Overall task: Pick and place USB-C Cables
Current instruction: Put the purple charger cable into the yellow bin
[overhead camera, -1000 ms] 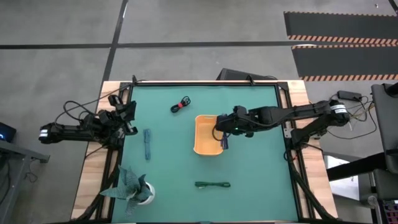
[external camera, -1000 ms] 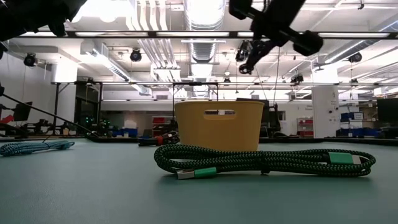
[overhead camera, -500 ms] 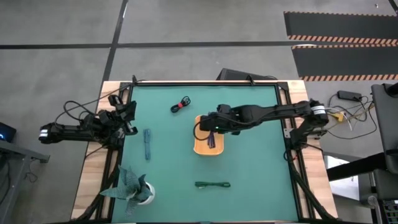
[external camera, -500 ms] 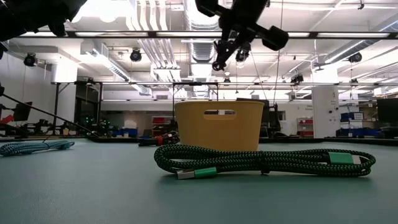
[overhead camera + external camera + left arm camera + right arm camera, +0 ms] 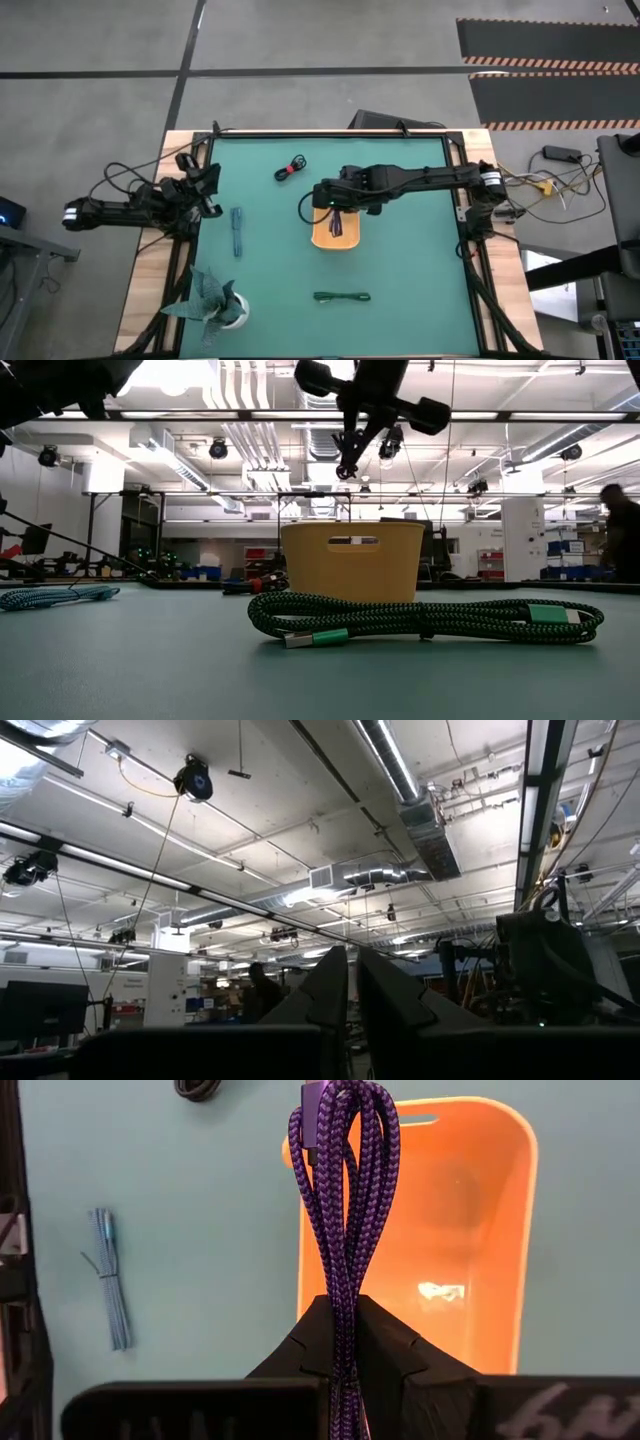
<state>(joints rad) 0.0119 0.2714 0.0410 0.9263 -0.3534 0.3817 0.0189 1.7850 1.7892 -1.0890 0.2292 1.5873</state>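
Observation:
My right gripper (image 5: 334, 207) hangs over the orange tray (image 5: 350, 240), shut on the purple cable bundle (image 5: 345, 1190), which dangles above the tray's opening (image 5: 470, 1230). In the low view the gripper (image 5: 352, 455) is well above the tray (image 5: 352, 560). The dark green cable (image 5: 342, 296) lies flat near the table's near edge, and is large in the low view (image 5: 420, 618). The light blue cable (image 5: 237, 231) lies to the tray's left, the red-and-black one (image 5: 290, 169) toward the far edge. My left gripper (image 5: 210, 190) waits shut at the table's left edge. My right gripper pinches the purple bundle between its two fingers, across several strands side by side (image 5: 345, 1285). The fingers come from above, pointing down. The looped end (image 5: 345, 1110) hangs below the fingertips, lifted clear over the tray.
A teal folded-paper plant in a white pot (image 5: 212, 302) stands at the table's near left corner. Black wires trail beside the left arm (image 5: 125, 180). Open green mat lies right of the tray (image 5: 410, 250). A person stands far back in the room (image 5: 620, 540).
My right gripper has moved toward the table's left, from above the tray's right rim to above its middle, carrying the purple bundle with it. The bundle stays hanging below the shut fingers.

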